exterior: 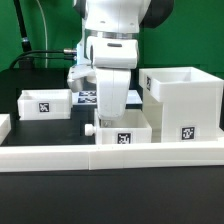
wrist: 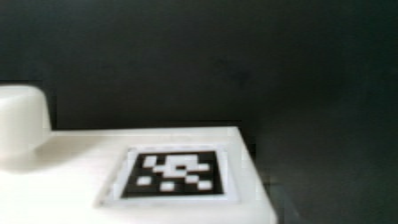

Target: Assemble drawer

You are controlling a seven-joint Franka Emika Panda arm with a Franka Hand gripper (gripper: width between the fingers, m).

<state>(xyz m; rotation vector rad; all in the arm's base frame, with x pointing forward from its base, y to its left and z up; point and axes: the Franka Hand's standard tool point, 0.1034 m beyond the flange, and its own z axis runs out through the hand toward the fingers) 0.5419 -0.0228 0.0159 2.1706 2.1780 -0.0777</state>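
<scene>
The tall white housing [exterior: 186, 100] stands at the exterior view's right, open on top, with a tag on its front. One tray [exterior: 45, 102] sits at the left. The second tray [exterior: 122, 132], with its knob [exterior: 90, 129] pointing left, sits in the middle just behind the low wall. My gripper [exterior: 112, 112] hangs straight down over this tray's rear edge; its fingertips are hidden by the tray, so its state is unclear. The wrist view shows the tray's white face [wrist: 80, 150] with its tag [wrist: 175, 172] and knob [wrist: 18, 120] close up; no fingers show.
A long low white wall [exterior: 60, 155] runs across the front of the black table. The marker board [exterior: 86, 98] lies behind the arm, between the two trays. Cables and a green backdrop are at the far left.
</scene>
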